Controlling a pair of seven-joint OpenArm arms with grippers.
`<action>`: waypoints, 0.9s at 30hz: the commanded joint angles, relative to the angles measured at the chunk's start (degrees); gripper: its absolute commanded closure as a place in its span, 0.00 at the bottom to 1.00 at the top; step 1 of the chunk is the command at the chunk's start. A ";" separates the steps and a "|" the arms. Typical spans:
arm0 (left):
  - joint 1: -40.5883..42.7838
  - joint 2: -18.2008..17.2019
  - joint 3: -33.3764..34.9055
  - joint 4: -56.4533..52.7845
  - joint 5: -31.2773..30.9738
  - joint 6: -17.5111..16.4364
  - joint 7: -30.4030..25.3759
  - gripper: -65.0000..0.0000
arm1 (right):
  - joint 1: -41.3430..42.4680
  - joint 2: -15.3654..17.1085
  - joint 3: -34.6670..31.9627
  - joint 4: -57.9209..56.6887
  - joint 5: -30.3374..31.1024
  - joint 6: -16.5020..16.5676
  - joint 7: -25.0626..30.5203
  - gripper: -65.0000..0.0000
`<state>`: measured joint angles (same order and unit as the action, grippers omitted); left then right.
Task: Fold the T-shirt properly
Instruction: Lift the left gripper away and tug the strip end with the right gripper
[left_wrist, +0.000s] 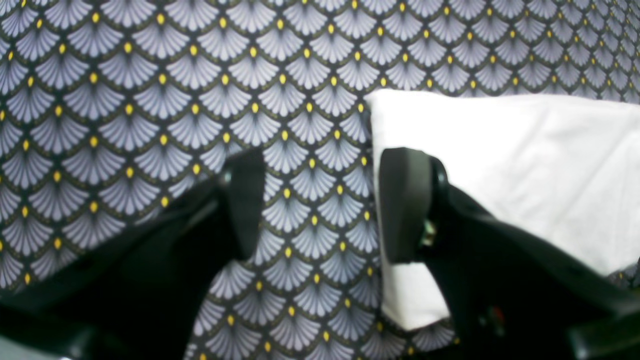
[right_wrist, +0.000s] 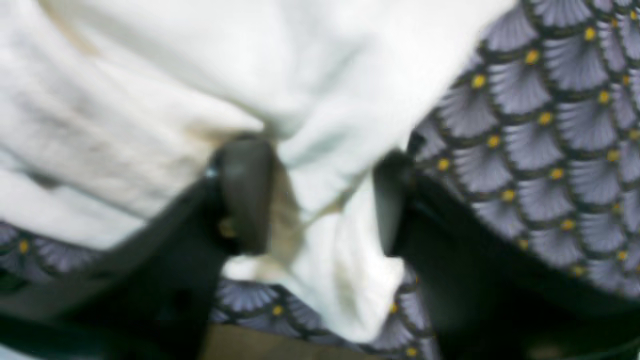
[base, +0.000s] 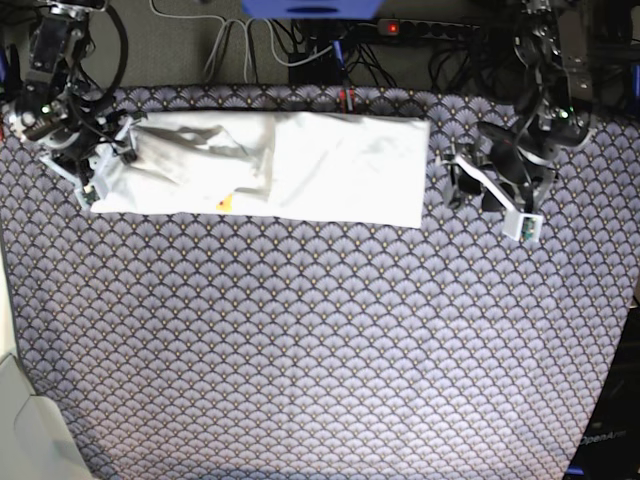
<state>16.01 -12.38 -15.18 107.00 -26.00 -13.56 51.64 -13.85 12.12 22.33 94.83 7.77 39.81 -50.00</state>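
Observation:
The T-shirt (base: 330, 165) lies along the far side of the table as a long white strip, plain side up, with a speck of yellow print at its front edge. My right gripper (base: 113, 162) is at the strip's left end. In the right wrist view it (right_wrist: 320, 200) stands open, with bunched white cloth (right_wrist: 175, 75) lying between its fingers. My left gripper (base: 470, 180) hovers just off the strip's right end. It (left_wrist: 325, 200) is open over bare tablecloth, and one finger (left_wrist: 405, 205) overlaps the shirt's corner (left_wrist: 525, 165).
A scale-patterned tablecloth (base: 320, 350) covers the table. Cables and a power strip (base: 390, 28) run behind the far edge. A pale surface (base: 20, 420) borders the table at the near left.

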 joint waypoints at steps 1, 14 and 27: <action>-0.49 -0.50 -0.25 1.18 -0.59 -0.28 -1.04 0.45 | 0.09 0.50 0.05 -0.54 -0.61 0.19 -0.16 0.67; 1.44 -0.50 -2.71 4.43 -0.59 -0.28 -0.96 0.45 | 1.06 1.46 0.40 -4.06 -0.78 0.19 -0.16 1.00; 4.96 -0.50 -9.04 5.83 -0.68 -0.28 -0.96 0.45 | -6.77 -3.55 0.05 19.50 -0.78 0.19 -0.16 1.00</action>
<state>20.56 -12.40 -23.97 111.85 -26.24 -13.74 50.98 -20.80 8.03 22.13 113.45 6.15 40.23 -51.55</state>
